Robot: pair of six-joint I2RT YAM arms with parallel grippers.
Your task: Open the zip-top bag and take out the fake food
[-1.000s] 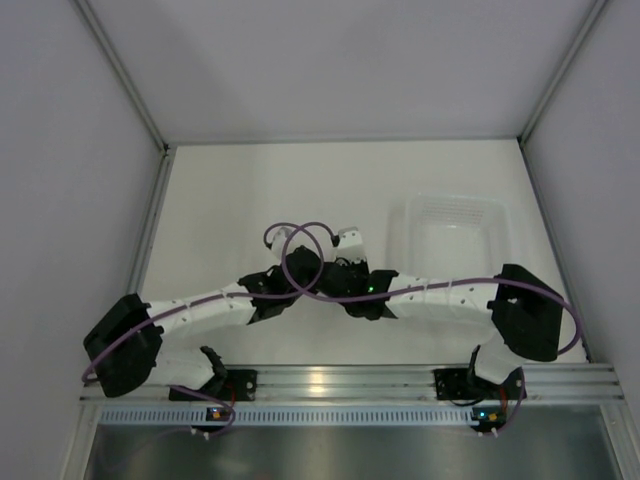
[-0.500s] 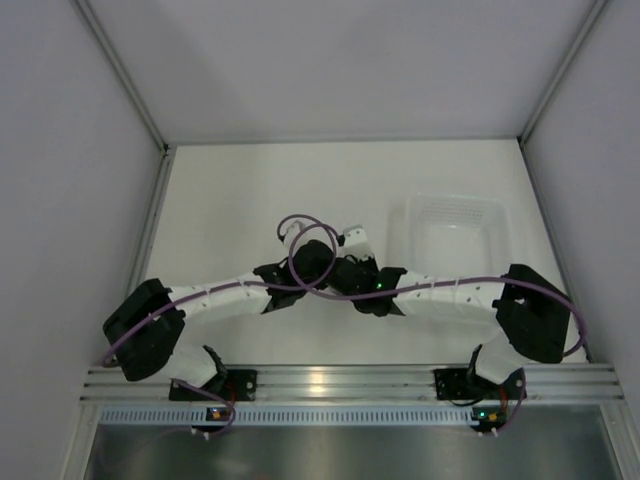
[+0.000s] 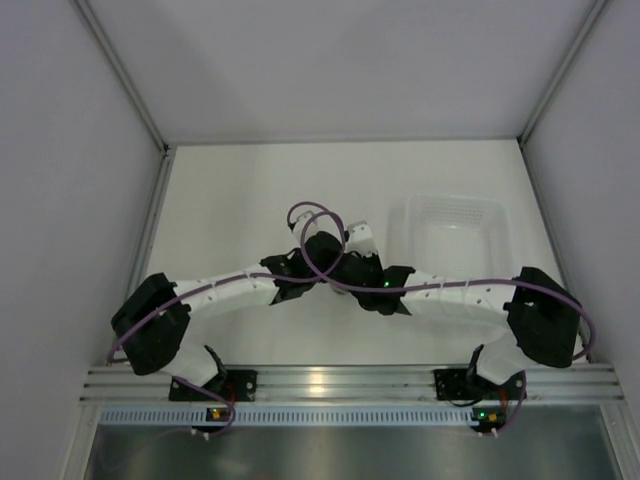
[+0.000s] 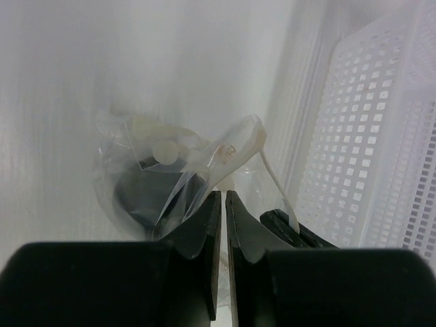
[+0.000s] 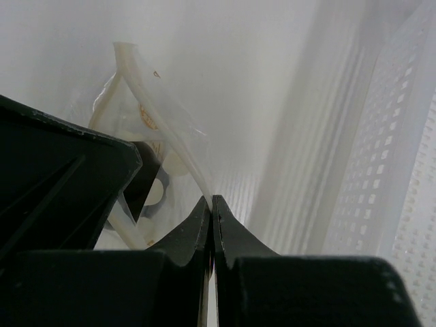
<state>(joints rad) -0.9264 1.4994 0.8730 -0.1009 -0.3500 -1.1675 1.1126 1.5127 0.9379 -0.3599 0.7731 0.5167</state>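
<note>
The zip-top bag (image 4: 184, 160) is a small clear crinkly bag held up between both grippers just left of the tub. A dark rounded shape, the fake food (image 4: 144, 196), sits low inside it. My left gripper (image 4: 223, 196) is shut on the bag's upper edge near the white zip strip. My right gripper (image 5: 212, 199) is shut on the other side of the zip strip (image 5: 163, 116), and the bag (image 5: 146, 136) spreads out to its left. In the top view the two grippers (image 3: 322, 258) (image 3: 352, 262) meet mid-table and hide the bag.
A white translucent perforated tub (image 3: 450, 202) stands to the right of the grippers. Its wall is close on the right in both wrist views (image 4: 381, 136) (image 5: 402, 157). Purple cables loop above the wrists (image 3: 315, 225). Grey enclosure walls surround the table.
Both grippers, joined at the bag, have shifted right and slightly farther from the bases, toward the tub. The left arm's elbow has swung right.
</note>
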